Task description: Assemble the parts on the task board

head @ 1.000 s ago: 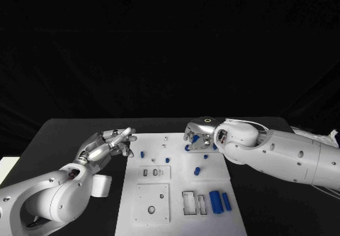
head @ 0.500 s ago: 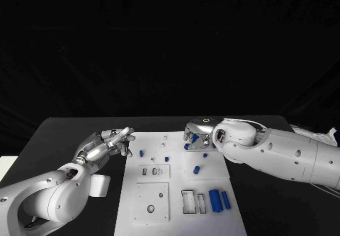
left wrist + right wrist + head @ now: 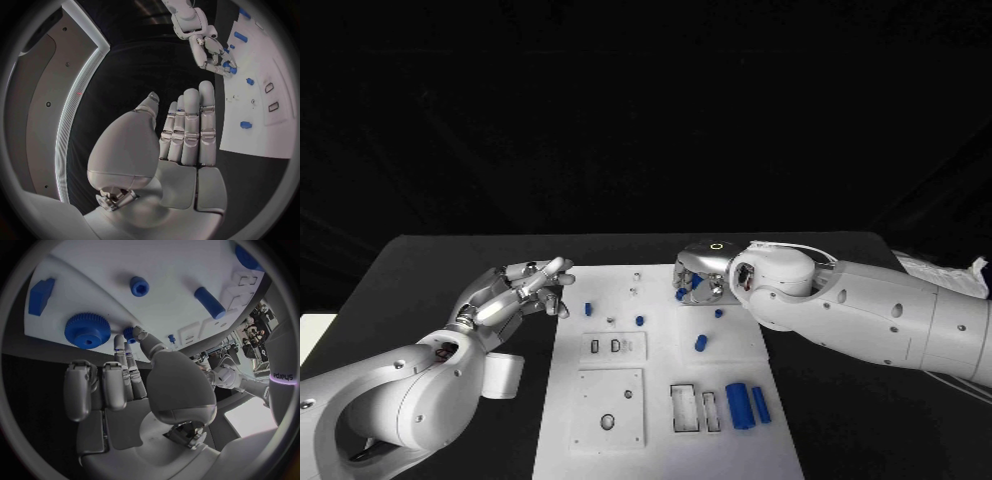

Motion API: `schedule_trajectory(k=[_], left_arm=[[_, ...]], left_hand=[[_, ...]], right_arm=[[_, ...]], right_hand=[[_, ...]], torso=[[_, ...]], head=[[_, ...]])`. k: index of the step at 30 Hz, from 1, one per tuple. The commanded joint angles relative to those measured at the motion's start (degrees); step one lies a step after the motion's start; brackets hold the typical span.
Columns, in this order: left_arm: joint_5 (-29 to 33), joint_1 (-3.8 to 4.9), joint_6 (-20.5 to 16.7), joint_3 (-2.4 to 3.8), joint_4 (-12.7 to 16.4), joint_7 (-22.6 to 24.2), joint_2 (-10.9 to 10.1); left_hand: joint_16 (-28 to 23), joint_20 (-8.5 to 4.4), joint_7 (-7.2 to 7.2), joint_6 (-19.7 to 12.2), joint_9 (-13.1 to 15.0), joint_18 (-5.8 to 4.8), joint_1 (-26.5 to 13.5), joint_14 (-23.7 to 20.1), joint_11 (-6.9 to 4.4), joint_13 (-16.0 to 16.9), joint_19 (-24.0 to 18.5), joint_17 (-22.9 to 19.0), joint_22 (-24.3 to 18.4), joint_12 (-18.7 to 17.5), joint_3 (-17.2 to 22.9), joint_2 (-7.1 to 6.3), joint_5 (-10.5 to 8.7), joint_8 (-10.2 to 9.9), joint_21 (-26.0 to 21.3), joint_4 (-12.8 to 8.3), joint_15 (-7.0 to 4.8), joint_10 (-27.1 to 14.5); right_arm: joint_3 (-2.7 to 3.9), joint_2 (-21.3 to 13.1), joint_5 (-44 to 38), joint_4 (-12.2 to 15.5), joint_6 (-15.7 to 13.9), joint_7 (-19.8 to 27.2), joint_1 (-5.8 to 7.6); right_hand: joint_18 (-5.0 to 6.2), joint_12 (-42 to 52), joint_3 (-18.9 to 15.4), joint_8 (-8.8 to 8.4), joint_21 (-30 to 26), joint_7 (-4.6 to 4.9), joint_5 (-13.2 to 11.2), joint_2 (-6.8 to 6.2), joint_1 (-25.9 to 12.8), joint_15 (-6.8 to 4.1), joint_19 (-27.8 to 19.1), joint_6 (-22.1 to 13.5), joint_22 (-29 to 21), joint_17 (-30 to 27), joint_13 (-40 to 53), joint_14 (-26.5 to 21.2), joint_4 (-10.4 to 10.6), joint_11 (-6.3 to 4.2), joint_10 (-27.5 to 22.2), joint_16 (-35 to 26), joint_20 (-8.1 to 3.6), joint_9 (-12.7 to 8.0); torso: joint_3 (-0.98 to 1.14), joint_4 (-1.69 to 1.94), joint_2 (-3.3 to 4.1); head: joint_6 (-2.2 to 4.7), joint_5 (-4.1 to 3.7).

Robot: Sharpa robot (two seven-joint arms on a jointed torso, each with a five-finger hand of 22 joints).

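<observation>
The right hand point(image 3: 705, 278) reaches for a small blue part point(image 3: 129, 333) at the task board's point(image 3: 661, 400) one o'clock edge, while the left hand point(image 3: 524, 290) hovers open-fingered at ten o'clock.

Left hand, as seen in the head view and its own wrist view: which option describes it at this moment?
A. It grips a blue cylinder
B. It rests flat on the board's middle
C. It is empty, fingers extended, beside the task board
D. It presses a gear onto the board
C: the left hand holds nothing, its fingers stretched out beside the task board.
</observation>
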Motion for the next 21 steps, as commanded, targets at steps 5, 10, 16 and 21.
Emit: schedule_trajectory(k=[5,10,16,21], left_arm=[[0.13,0.09,1.16,0.04,0.08,0.02,0.04],[0.13,0.09,1.14,0.04,-0.01,-0.07,0.07],[0.13,0.09,1.12,0.04,-0.06,-0.24,0.09],[0.13,0.09,1.10,0.04,-0.17,-0.41,0.11]], left_hand=[[-0.26,-0.06,0.02,-0.23,-0.06,0.54,-0.27,-0.46,0.06,-0.02,-0.48,0.07,0.08,-0.29,-0.30,0.43,-0.09,-0.23,0.28,-0.15,0.09,-0.40],[-0.26,-0.04,0.03,-0.24,-0.06,0.54,-0.22,-0.49,0.08,-0.02,-0.54,0.08,0.13,-0.31,-0.26,0.53,-0.08,-0.25,0.33,-0.17,0.10,-0.43],[-0.26,-0.02,0.04,-0.25,-0.06,0.55,-0.15,-0.51,0.09,-0.02,-0.61,0.10,0.17,-0.33,-0.20,0.66,-0.07,-0.28,0.39,-0.21,0.11,-0.46],[-0.25,0.01,0.07,-0.28,-0.07,0.56,-0.06,-0.54,0.11,-0.03,-0.69,0.12,0.24,-0.36,-0.13,0.82,-0.06,-0.32,0.48,-0.25,0.13,-0.51]], right_arm=[[0.01,0.44,0.46,-0.70,2.20,1.23,-0.23],[0.01,0.52,0.69,-0.87,2.44,1.59,-0.28],[0.02,0.55,0.80,-0.78,-0.42,2.90,-0.30],[0.17,0.38,1.06,-0.21,-5.07,3.68,-0.29]], right_hand=[[-0.15,-0.21,1.39,0.00,-0.03,0.22,0.54,0.69,0.69,0.29,-0.32,0.83,-0.39,-0.16,-0.09,3.30,0.62,-0.18,-0.09,0.23,0.27,0.18],[-0.14,-0.16,2.94,0.18,0.05,0.02,-0.41,1.53,1.42,0.16,-0.38,1.63,-0.34,-0.16,-0.19,3.28,0.99,-0.36,0.41,0.33,0.22,0.41],[-0.12,0.02,5.41,0.55,0.13,-0.39,-2.79,3.13,2.25,-0.16,-0.46,3.12,-0.31,0.01,-0.22,3.31,1.93,-0.79,1.83,0.57,-0.03,0.89],[-0.12,0.16,6.16,0.87,0.18,-0.68,-3.04,3.19,2.46,-0.41,-0.45,4.02,-0.27,0.19,-0.12,3.36,2.28,-1.11,2.91,0.75,-0.24,1.23]], torso=[[-0.02,0.13,0.15],[-0.05,0.11,0.14],[-0.07,0.17,0.22],[-0.10,0.29,0.20]], head=[[-0.29,-0.12],[-0.44,-0.17],[-0.41,-0.40],[-0.23,-0.20]])
